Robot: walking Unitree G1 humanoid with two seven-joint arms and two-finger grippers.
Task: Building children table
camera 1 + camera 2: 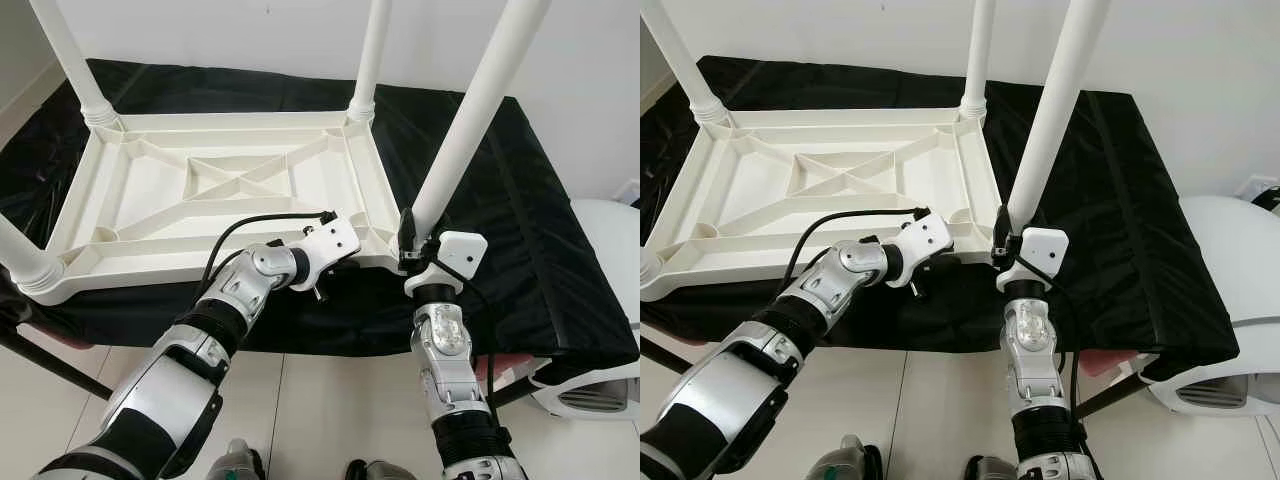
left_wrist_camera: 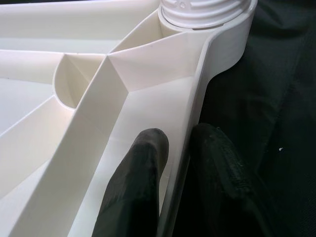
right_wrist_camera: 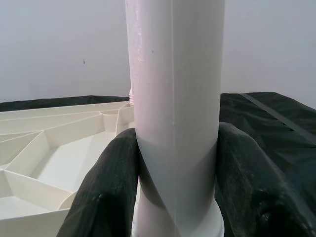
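Two grippers are working the near right corner of the upturned white tabletop at mid-frame. Right gripper is clamping the base of the near right leg, probably steadying or twisting it into its socket. Left gripper is pinching the tabletop's rim beside that socket, likely bracing it. Three other legs are standing at the remaining corners, on the black-draped bench.

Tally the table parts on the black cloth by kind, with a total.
Table top, upside down: 1
White legs standing in its corners: 4 (far left, far right, near left, near right, held by the right end effector)
Total: 5 parts
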